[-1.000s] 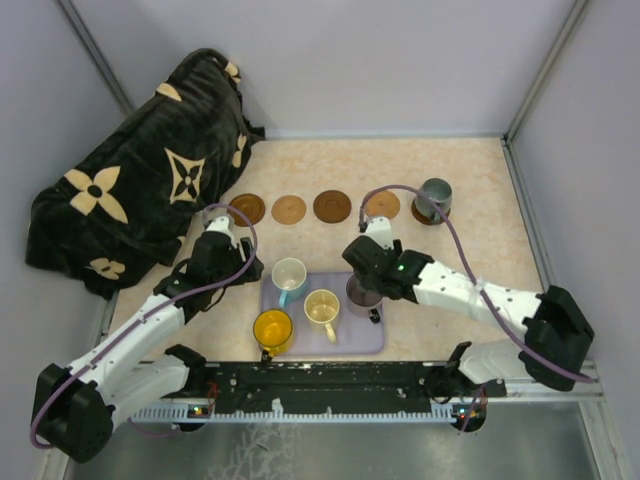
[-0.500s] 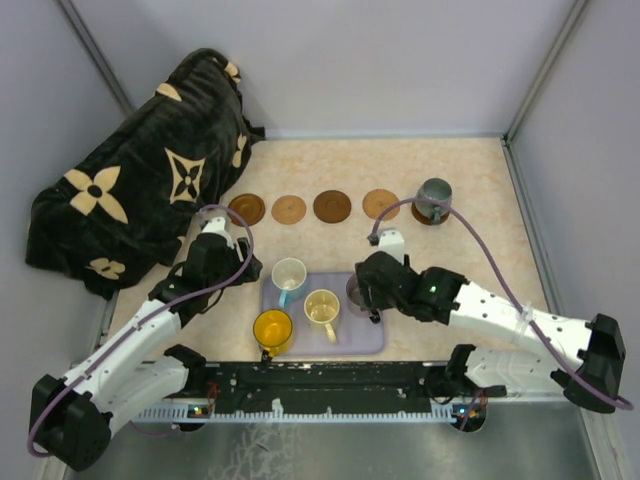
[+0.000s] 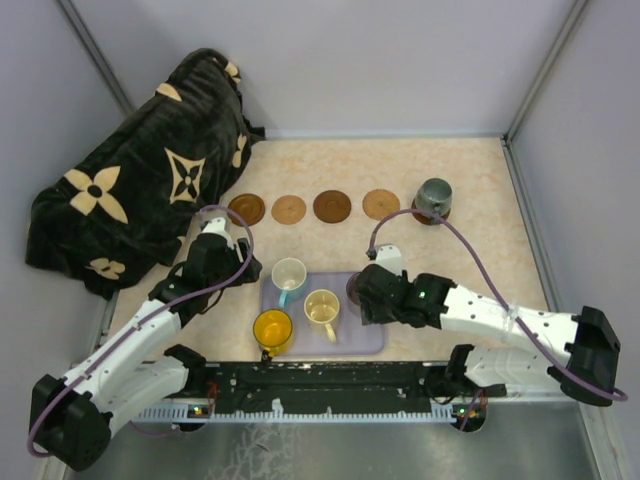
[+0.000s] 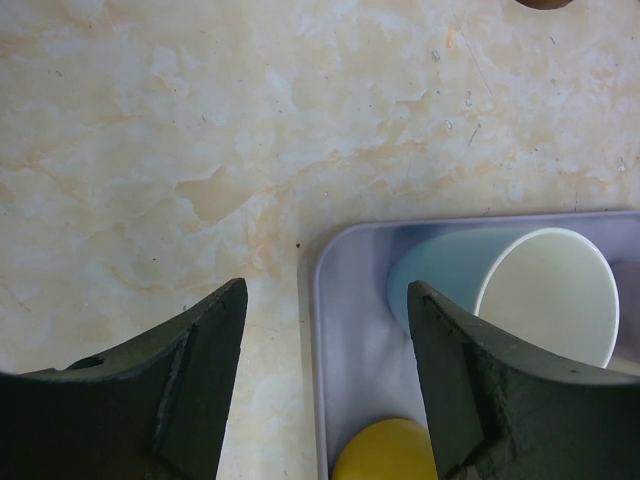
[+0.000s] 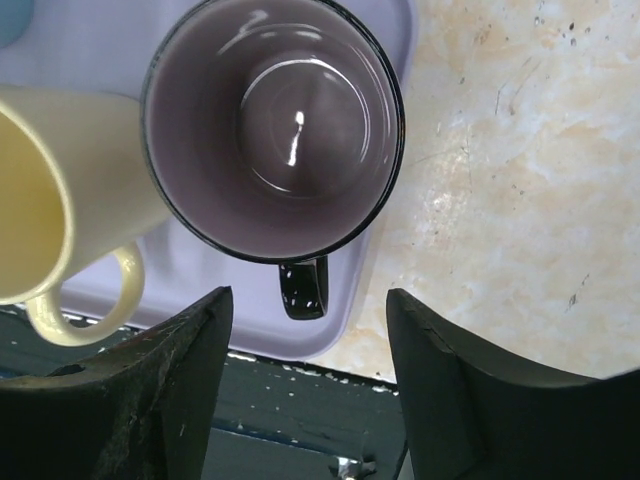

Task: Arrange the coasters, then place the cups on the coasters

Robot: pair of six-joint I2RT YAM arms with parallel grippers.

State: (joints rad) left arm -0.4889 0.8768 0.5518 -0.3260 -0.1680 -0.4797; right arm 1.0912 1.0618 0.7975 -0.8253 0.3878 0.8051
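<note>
Left gripper point(image 4: 325, 292): fingers apart with nothing between them; it hangs over the table point(image 3: 470, 260) at the tray's far left corner, near the blue cup.
Right gripper point(image 5: 305, 300): fingers apart, one on each side of the mauve cup's handle, with a gap showing on both sides; no grip is visible.
Mauve cup point(image 5: 270, 120): upright on the tray at its right end, just beside the cream cup, with its handle reaching toward the tray's rim. From above the right gripper hides most of it.
Tray point(image 3: 372, 340): lavender, at the near middle of the table between the two arms; four cups stand on it.
Blue cup point(image 3: 289, 273): white inside and light blue outside, at the tray's far left.
Cream cup point(image 3: 322, 305): mid-tray, handle toward the near edge.
Yellow cup point(image 3: 272, 327): at the tray's near left corner.
Grey-green cup point(image 3: 434, 194): upright on the dark fifth coaster point(image 3: 428, 217), at the right end of the row.
Coasters point(image 3: 332, 206): four bare discs in a line across the table beyond the tray, well apart from it; from the left they run dark, tan, dark, tan.
Blanket point(image 3: 130, 180): black with tan flower shapes, heaped at the far left.
</note>
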